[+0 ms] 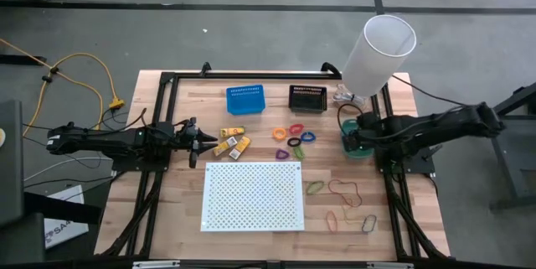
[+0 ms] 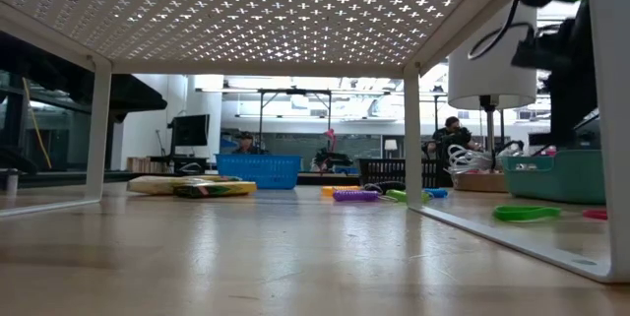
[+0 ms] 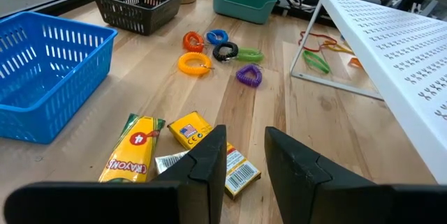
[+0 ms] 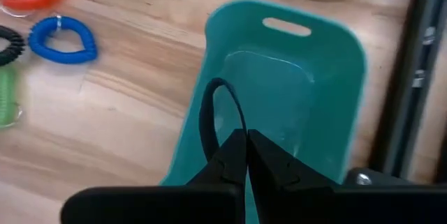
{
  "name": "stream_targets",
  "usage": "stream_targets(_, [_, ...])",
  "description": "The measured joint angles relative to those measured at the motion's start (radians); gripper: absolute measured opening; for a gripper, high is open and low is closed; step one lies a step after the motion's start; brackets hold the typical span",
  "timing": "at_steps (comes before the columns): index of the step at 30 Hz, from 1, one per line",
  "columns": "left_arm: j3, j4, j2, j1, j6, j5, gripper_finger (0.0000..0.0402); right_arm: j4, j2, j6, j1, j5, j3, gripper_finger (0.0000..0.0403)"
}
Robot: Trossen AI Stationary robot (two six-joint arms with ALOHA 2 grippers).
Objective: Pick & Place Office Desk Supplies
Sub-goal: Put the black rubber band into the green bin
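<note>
In the right wrist view my right gripper (image 4: 246,139) is shut on a thin dark rubber band (image 4: 209,105), above the teal bin (image 4: 293,70) at the table's right edge (image 1: 358,147). My left gripper (image 3: 244,161) stands open at the left, clear of the table (image 1: 198,140), with yellow-orange packets (image 3: 134,148) lying flat just ahead of it. Coiled plastic loops (image 3: 195,62) lie mid-table (image 1: 293,135). More rubber bands (image 1: 343,190) lie at the near right. My right gripper pinches the dark band between its two fingertips at one spot of the loop (image 4: 236,132). The fingers slant down from above. The rest of the loop arches out beyond the tips over the inside of the teal bin; I cannot tell whether it touches the bin.
A large white perforated board (image 1: 254,195) stands on legs at the near middle. A blue slotted bin (image 1: 245,99) and a black one (image 1: 307,98) sit at the far edge. A white cylinder (image 1: 378,49) rises at the far right.
</note>
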Motion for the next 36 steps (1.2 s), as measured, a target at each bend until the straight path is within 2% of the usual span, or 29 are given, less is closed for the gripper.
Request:
stream_targets(10, [0.000, 0.000, 0.000, 0.000, 0.000, 0.000, 0.0095, 0.185, 0.011, -0.066, -0.093, -0.036, -0.108, 0.0004])
stream_targets(32, [0.000, 0.000, 0.000, 0.000, 0.000, 0.000, 0.0095, 0.212, 0.020, -0.096, -0.118, -0.055, -0.115, 0.0005])
stream_targets(36, [0.000, 0.000, 0.000, 0.000, 0.000, 0.000, 0.0095, 0.214, 0.020, -0.096, -0.118, -0.055, -0.115, 0.0015])
